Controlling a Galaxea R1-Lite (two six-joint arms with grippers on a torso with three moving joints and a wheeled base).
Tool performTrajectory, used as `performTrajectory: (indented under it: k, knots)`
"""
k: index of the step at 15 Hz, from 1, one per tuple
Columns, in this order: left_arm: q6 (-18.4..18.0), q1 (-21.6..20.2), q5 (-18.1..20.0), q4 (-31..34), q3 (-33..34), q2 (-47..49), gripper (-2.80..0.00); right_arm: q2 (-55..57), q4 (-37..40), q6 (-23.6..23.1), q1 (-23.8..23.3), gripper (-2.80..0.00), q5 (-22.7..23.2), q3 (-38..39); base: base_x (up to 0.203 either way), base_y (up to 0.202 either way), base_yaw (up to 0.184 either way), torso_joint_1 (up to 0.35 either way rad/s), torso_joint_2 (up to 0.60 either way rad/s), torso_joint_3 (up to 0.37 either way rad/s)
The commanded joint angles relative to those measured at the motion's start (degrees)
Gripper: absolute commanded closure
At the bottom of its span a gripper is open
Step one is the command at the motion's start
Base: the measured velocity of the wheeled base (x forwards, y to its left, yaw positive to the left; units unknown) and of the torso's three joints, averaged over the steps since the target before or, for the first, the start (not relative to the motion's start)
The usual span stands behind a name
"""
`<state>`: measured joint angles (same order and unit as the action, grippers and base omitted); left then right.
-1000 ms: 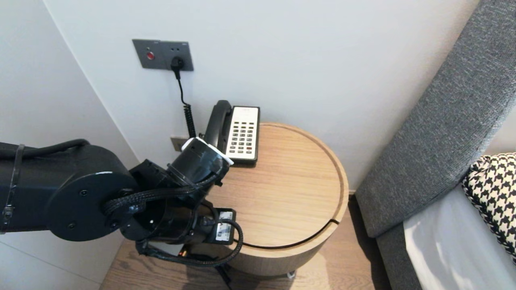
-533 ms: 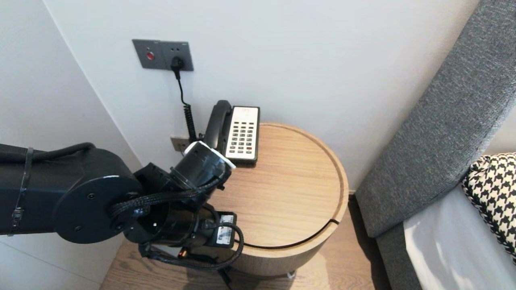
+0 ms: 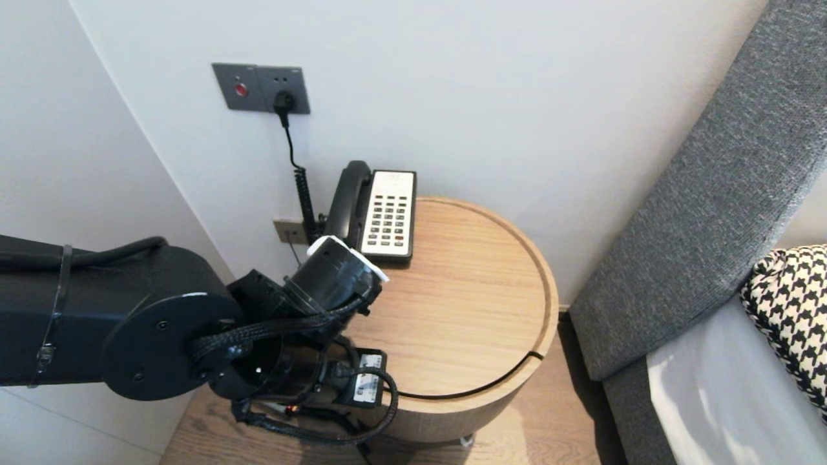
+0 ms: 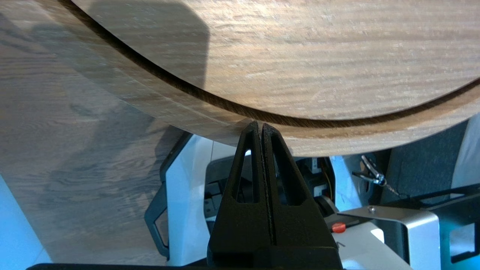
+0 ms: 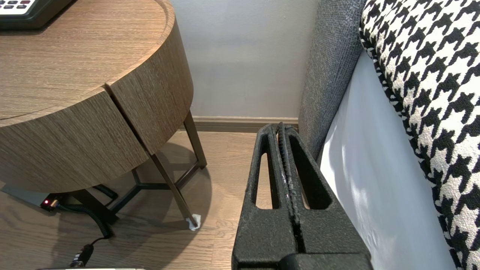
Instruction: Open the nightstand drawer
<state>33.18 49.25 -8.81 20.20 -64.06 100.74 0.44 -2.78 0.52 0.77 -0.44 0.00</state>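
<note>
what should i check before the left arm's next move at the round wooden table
1. Left gripper shut and empty: ok.
2. Its fingertips are at the near rim of the table; touching the wood or just short of it: cannot tell.
3. Handset seated on the telephone at the table's back edge, apart from the arm: ok.
4. Coiled cord out of the way of the left arm: cannot tell.
5. Right gripper shut, holding nothing, pointing toward the gap between the table and the headboard: ok.
</note>
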Motion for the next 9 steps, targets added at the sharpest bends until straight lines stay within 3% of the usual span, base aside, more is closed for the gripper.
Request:
performTrajectory:
  k: [1, 9]
  knots:
    - [0.3, 0.2, -0.1, 0.2, 0.4, -0.2, 0.00, 0.1, 0.0, 0.0, 0.0, 0.00, 0.0, 1.4, 0.000, 0.000, 0.000, 0.000, 0.00, 0.000]
    - [0.7, 1.3, 0.0, 0.1, 2.5, -0.7, 0.00, 0.1, 0.0, 0.0, 0.0, 0.00, 0.0, 1.4, 0.000, 0.000, 0.000, 0.000, 0.00, 0.000]
